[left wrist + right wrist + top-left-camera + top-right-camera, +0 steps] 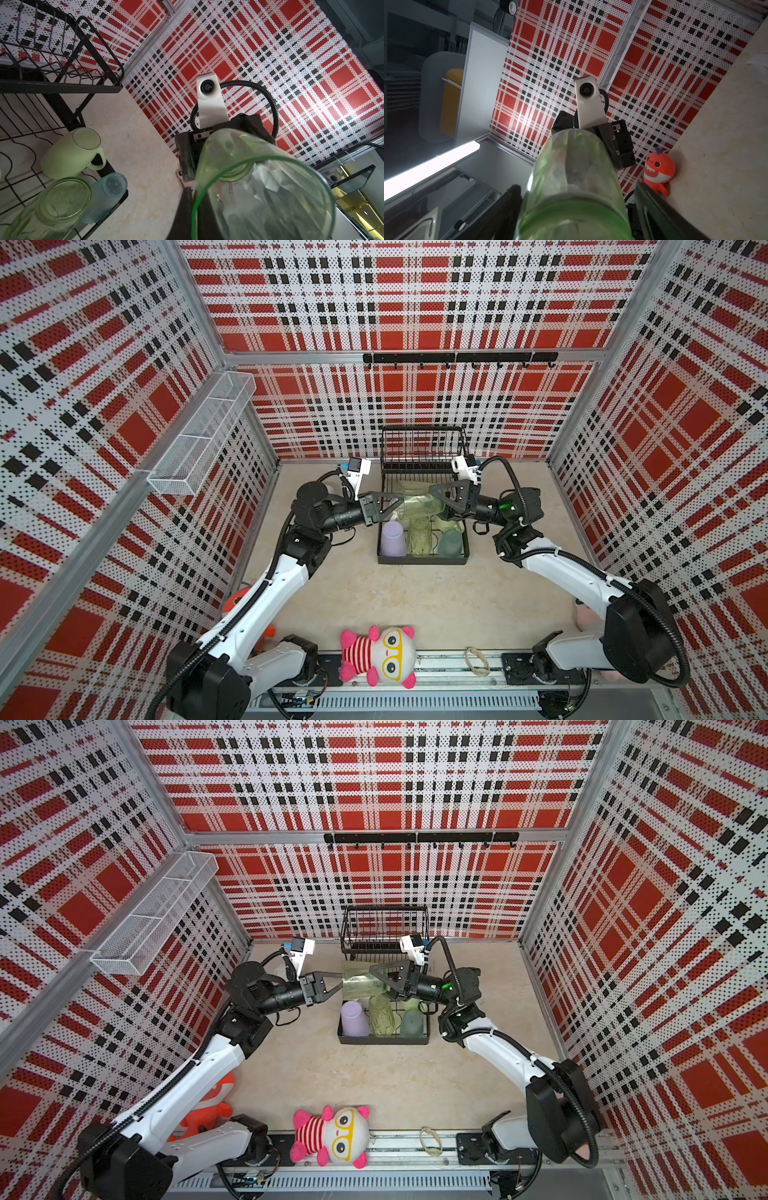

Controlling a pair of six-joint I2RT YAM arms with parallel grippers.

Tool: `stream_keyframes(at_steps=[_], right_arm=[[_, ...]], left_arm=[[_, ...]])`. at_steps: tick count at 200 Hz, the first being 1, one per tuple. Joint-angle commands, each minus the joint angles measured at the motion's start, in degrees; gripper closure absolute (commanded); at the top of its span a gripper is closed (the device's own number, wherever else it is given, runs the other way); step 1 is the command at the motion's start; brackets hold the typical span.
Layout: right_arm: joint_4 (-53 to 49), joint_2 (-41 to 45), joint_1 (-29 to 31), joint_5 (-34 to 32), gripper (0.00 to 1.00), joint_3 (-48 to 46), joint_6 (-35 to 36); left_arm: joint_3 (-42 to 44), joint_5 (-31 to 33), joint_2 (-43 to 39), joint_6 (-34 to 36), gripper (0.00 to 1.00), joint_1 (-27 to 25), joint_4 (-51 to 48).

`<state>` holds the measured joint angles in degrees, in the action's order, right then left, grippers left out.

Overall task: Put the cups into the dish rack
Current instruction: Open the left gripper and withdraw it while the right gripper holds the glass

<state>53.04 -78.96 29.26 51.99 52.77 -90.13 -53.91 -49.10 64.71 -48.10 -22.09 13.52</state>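
top views first: the green tumbler (417,506) is up in the air, lying sideways over the lower tier of the dish rack (422,561), strung between both arms. The left gripper (395,499) is at its open mouth and the right gripper (436,502) is around the base end. Along the front of the lower tier stand the lavender tumbler (392,537), the other green tumbler (419,537) and the teal cup (450,543). The pale green mug (446,524) is just behind the teal one, half hidden under the right gripper

left wrist view: the left gripper is pinched tight on the thin rim at the tumbler's mouth, a finger on each side of the wall. Mug, other green tumbler and teal cup sit bottom up on the rack wires, bunched close

right wrist view: the tumbler's base end fills the space between the right gripper's fingers (658,214), which stand wide either side of it. They're not squeezing it yet, only close. An orange shark plush (658,168) sits by the wall
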Motion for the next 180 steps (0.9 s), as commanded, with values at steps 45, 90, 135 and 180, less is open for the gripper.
stream_keyframes(at_steps=[45, 90, 135, 180], right_arm=[[4.9, 0.0, 0.4, -0.4, 0.28, -0.7, -4.2], [1.4, -0.2, -0.8, -0.9, 0.29, -0.7, -2.7], [-13.7, 1.1, -4.4, -1.3, 0.29, 0.7, 8.4], [-48.0, 1.4, -6.1, -10.3, 0.28, 10.1, 33.1]], left_arm=[[0.0, 1.2, -0.4, 1.1, 0.98, 1.2, 1.0], [1.9, 1.7, -1.2, -2.4, 0.51, 3.6, 5.2], [4.5, 5.5, -3.6, -2.1, 0.47, 11.4, 3.9], [8.4, 7.7, -5.8, -1.0, 0.47, 17.7, 2.2]])
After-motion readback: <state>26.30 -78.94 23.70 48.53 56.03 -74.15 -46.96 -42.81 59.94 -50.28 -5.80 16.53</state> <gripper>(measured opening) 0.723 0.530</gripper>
